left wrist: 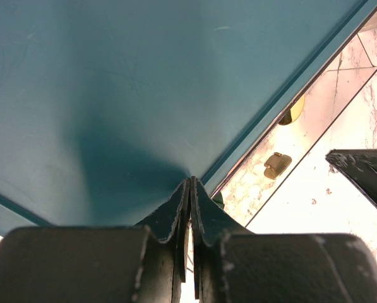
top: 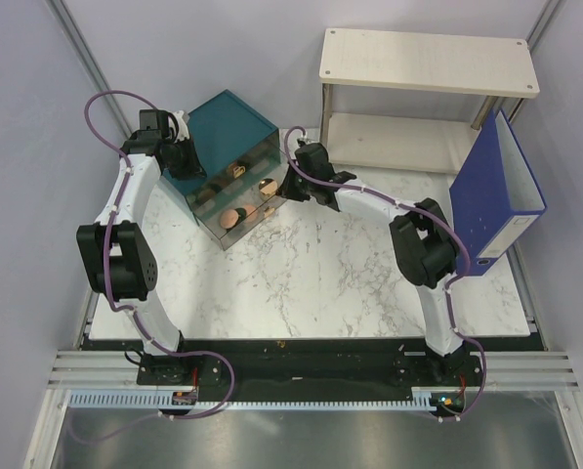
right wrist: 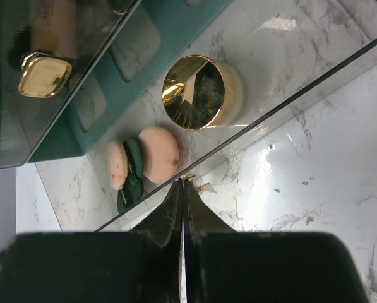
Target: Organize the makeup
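Gold-lidded jar [right wrist: 201, 91] in the clear drawer [right wrist: 302, 104] of the teal box [left wrist: 112, 95], peach discs [right wrist: 160, 153] and a green compact [right wrist: 132, 180] beside it. Right claw [right wrist: 182, 189] pinched together at the drawer's front wall, right arm [top: 374, 202] stretched low over the desk [right wrist: 314, 189]. Left claw [left wrist: 190, 189] together too, nosed against the box. Contents of the upper drawer [right wrist: 11, 126] murky behind reflections.

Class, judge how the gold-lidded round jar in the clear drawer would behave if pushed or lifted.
Gold-lidded jar: its mirror-glossy lid likely makes it slippery to pinch. Squat and wide, it would probably slide rather than tip on the smooth clear drawer floor. On its side, it might roll.
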